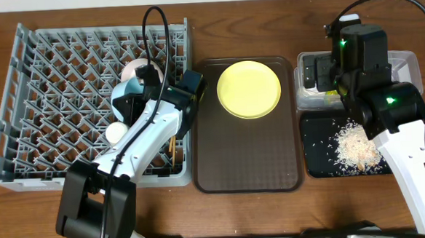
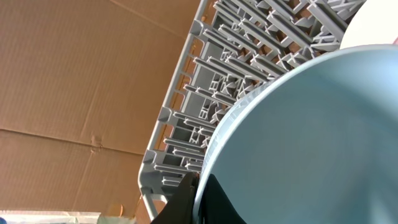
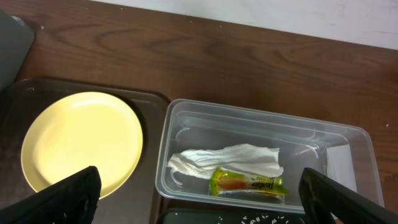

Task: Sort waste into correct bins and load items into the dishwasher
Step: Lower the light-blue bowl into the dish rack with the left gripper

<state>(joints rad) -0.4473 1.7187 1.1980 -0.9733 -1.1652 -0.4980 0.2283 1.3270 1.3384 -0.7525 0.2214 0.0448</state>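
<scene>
My left gripper is shut on the rim of the light blue bowl, held on edge over the grey dish rack. The bowl shows in the overhead view beside a white bowl and a small white cup in the rack. Chopsticks stand at the rack's right edge. My right gripper is open above the clear tub, which holds the white napkin and green-yellow wrapper. The yellow plate lies on the brown tray. Rice scraps lie in the black tray.
The brown serving tray sits between the rack and the two bins. Bare wooden table runs along the front. A cardboard surface shows beyond the rack in the left wrist view.
</scene>
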